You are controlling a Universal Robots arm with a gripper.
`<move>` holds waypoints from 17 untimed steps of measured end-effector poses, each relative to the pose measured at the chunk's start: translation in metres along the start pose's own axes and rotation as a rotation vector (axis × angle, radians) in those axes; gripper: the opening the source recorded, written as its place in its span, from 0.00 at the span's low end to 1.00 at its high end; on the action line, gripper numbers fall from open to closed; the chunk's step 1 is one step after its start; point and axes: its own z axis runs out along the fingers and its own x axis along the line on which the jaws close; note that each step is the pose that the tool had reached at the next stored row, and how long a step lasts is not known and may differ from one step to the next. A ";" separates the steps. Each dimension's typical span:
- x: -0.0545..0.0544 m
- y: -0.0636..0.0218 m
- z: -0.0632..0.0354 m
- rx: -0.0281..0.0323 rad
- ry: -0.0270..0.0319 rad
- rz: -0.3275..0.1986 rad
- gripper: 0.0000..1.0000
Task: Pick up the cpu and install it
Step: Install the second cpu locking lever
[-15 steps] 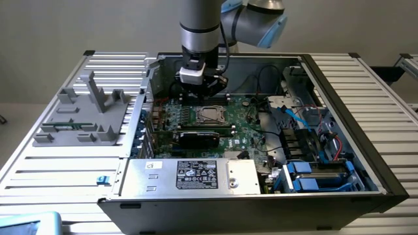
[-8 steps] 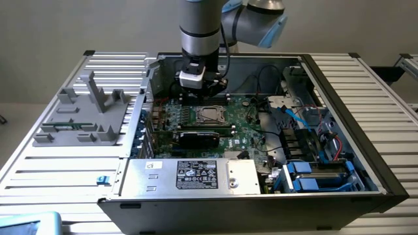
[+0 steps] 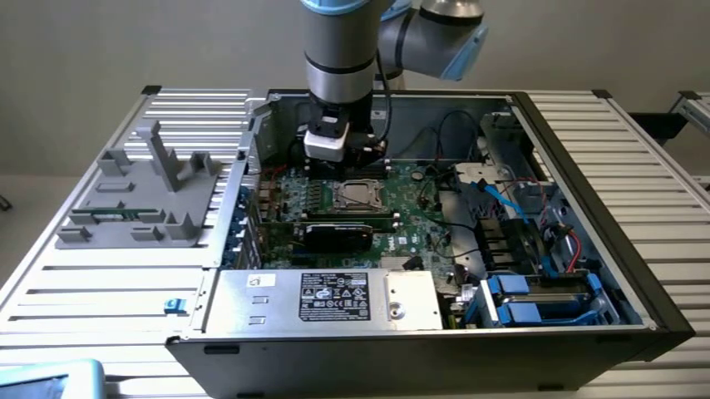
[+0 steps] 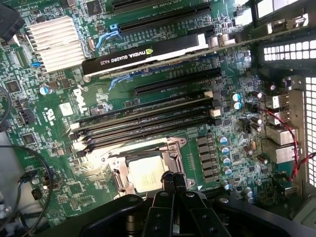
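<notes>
One arm, mine, reaches down into the open computer case (image 3: 577,249) that lies on the slatted desk (image 3: 100,283). My gripper (image 4: 173,178) hangs just above the green motherboard (image 4: 163,84), over the edge of the processor socket (image 4: 148,168). My fingers (image 4: 168,180) are pressed together with nothing between them; in the wrist view their two dark tips meet right at the socket's rim.

The cpu (image 4: 146,173) sits inside the socket, its pale metal top facing up, framed by the silver bracket around it (the chip looks seated flat, though I cannot tell whether the bracket is latched). My fingertips are just beside it, at its near edge, and I cannot say for certain that they touch it. In the exterior view the cpu (image 3: 357,194) shows as a light square in the middle of the board, right below my wrist.

Beside the socket run long black memory slots (image 4: 143,121), and past them stands a black graphics card (image 4: 143,52). A finned silver heatsink (image 4: 52,42) sits near the card's end. Towards the front of the case lies the silver power supply (image 3: 322,299) with its label. On the desk at the exterior view's left stands a grey fixture (image 3: 145,199).
</notes>
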 end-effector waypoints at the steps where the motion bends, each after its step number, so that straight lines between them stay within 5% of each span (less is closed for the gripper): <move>1: 0.000 0.0016 -0.0002 0.0049 -0.0018 0.001 0.11; 10: 0.005 0.0186 -0.0010 0.0305 -0.0164 0.006 0.11; 17: 0.006 0.0235 0.0047 0.0356 -0.0227 0.017 0.11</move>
